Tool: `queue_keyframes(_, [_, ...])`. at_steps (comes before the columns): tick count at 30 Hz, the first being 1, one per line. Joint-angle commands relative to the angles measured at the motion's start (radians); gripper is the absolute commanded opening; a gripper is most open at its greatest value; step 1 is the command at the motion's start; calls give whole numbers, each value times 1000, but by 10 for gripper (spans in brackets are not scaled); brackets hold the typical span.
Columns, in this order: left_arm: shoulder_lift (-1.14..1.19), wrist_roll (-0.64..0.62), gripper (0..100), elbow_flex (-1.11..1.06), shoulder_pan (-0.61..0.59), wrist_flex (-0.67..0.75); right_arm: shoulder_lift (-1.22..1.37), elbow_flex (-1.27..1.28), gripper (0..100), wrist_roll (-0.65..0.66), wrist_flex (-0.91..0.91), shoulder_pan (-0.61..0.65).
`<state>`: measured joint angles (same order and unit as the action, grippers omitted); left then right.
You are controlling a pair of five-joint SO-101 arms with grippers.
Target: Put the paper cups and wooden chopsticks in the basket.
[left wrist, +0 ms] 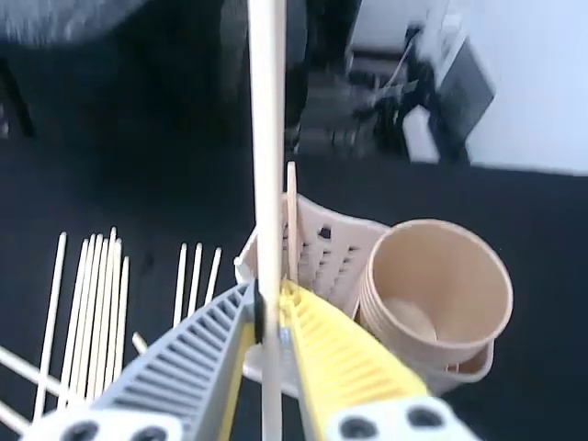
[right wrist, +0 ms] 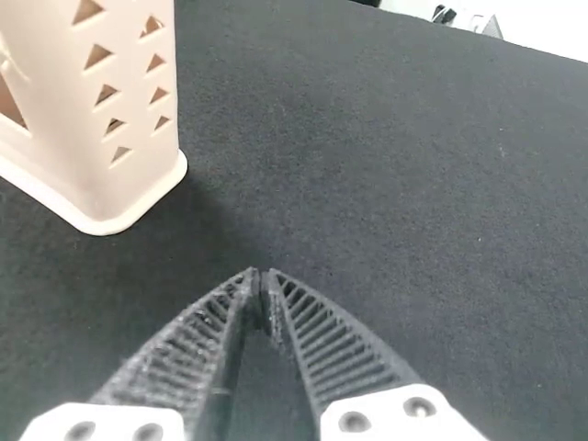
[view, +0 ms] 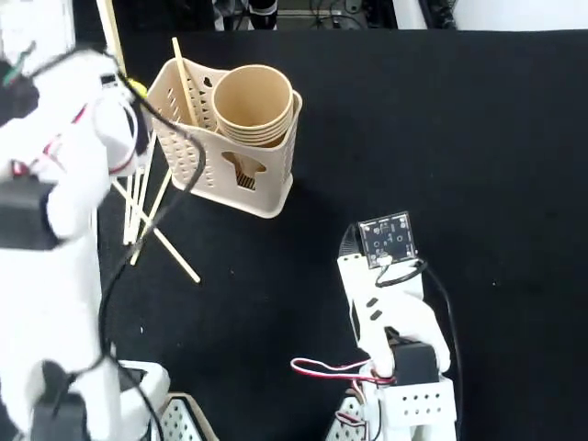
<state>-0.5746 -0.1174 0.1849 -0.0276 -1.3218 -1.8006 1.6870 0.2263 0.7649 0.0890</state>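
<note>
A cream basket (view: 230, 152) stands at the back left of the black table. Stacked paper cups (view: 254, 106) sit inside it, and one wooden chopstick (view: 184, 81) leans upright in its left compartment. My left gripper (left wrist: 269, 308) is shut on another wooden chopstick (left wrist: 267, 147), held upright above and to the left of the basket (left wrist: 317, 253). Several loose chopsticks (view: 140, 207) lie on the cloth left of the basket, also seen as chopsticks (left wrist: 92, 308) in the left wrist view. My right gripper (right wrist: 260, 280) is shut and empty, low over the cloth near the basket's corner (right wrist: 101, 119).
The left arm's white body (view: 55, 230) and its cables fill the left side of the table. The right arm (view: 395, 322) rests at the front centre. The black cloth (view: 459, 165) stretches to the right.
</note>
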Motion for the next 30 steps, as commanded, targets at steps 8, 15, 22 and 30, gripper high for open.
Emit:
queue_keyframes(8, [-480,0,29,-918,8,1094,-50,-2,17,-8,-5,12])
queue_keyframes(15, [-423,-3,29,-1072,13,1379,-50,-2,11,-3,-6,14])
queue_keyframes(22, [-173,-5,29,-1084,28,1468,-50,-2,11,-3,-6,12])
queue_keyframes(30, [-31,-28,109,-1081,41,1458,-50,-2,13,-3,-3,12])
